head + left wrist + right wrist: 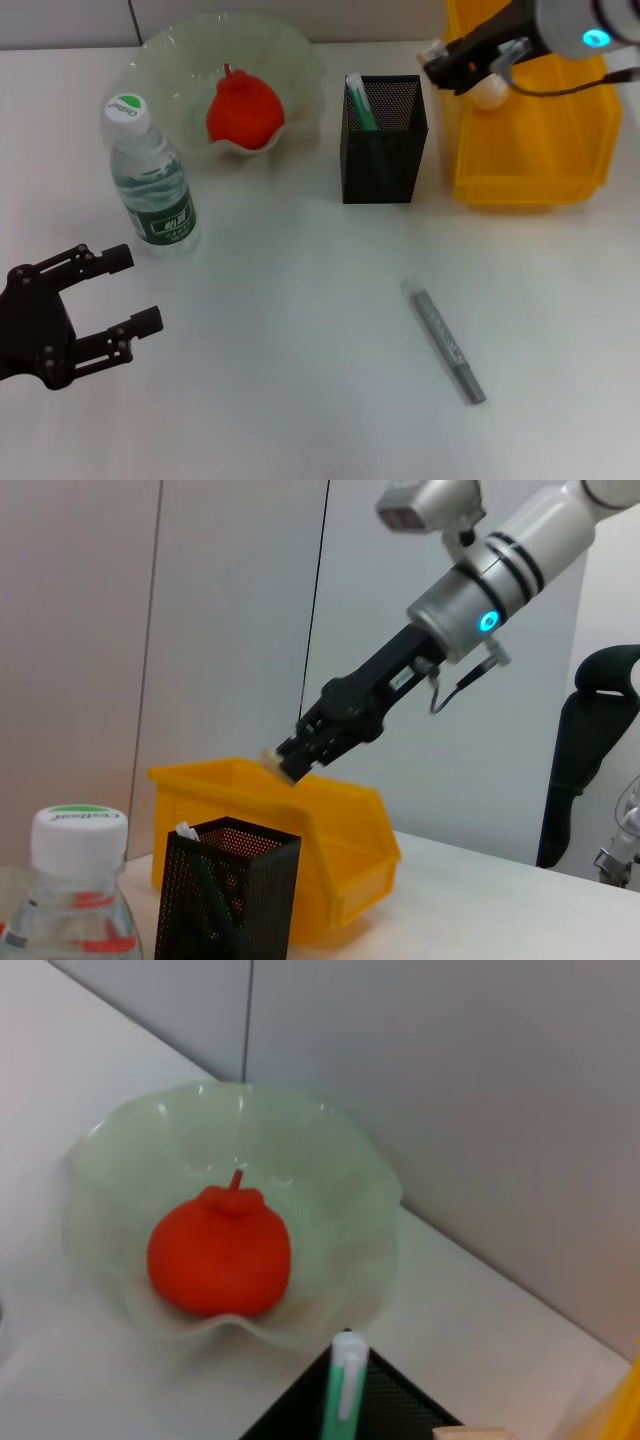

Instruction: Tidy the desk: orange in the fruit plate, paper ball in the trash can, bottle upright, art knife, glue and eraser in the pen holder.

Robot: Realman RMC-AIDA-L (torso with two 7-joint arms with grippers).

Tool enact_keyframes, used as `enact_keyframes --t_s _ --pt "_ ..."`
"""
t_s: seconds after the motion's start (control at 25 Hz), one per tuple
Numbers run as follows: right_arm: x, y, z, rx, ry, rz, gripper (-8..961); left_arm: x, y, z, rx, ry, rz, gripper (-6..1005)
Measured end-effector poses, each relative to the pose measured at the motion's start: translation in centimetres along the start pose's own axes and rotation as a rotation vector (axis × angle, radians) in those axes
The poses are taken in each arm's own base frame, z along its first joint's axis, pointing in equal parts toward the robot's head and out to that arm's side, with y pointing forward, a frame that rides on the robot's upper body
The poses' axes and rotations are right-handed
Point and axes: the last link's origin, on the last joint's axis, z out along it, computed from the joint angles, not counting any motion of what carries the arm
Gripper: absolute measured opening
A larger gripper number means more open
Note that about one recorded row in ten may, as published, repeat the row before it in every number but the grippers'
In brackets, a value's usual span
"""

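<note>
My right gripper (440, 62) is shut on the small beige eraser (432, 49) and holds it in the air between the black mesh pen holder (383, 140) and the yellow trash can (530, 140). The left wrist view shows this gripper (293, 758) with the eraser (275, 762) above the holder (230, 890). The mint-green glue (360, 100) stands in the holder. The grey art knife (445, 343) lies on the table. The orange (243, 110) sits in the fruit plate (290, 50). The bottle (150, 180) stands upright. My left gripper (135, 290) is open and empty at the front left.
A white paper ball (490, 93) lies in the trash can, partly hidden by my right arm. The right wrist view shows the orange (220, 1255) in the plate (330, 1160), the glue (345, 1380) and the eraser's edge (470, 1432).
</note>
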Motion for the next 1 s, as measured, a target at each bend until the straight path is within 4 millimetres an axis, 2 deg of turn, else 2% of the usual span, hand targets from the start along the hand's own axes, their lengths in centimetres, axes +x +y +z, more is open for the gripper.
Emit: enact_keyframes --t_s 0.28,0.4,0.56,0.6,0.64,0.72,0.8,1.0 --pt "0.0 1.4 2.7 -0.039 -0.012 -0.038 261 0.0 -0.2 0.1 0.007 -0.004 0.000 769" --pt "-0.1 1.5 3.1 -0.047 -0.016 -0.035 353 0.0 -0.2 0.1 0.007 -0.005 -0.002 769" --pt "0.0 1.7 1.9 -0.059 -0.004 -0.041 481 0.0 -0.1 0.0 0.004 -0.004 -0.006 769" --pt "0.2 2.1 0.5 -0.070 0.010 -0.052 514 0.0 -0.1 -0.1 0.003 -0.005 -0.007 769" --pt "0.2 2.1 0.5 -0.070 0.010 -0.052 537 0.0 -0.1 -0.1 0.003 -0.006 -0.007 769" --pt "1.1 2.9 -1.7 -0.095 0.059 -0.063 584 0.0 -0.1 -0.3 0.006 -0.008 -0.008 769" --pt "1.7 3.5 -2.5 -0.120 0.121 -0.059 630 0.0 -0.1 -0.4 0.007 -0.009 -0.008 769" --pt "3.1 4.7 -3.0 -0.165 0.295 -0.015 628 0.1 -0.2 -0.3 0.005 -0.008 -0.004 769"
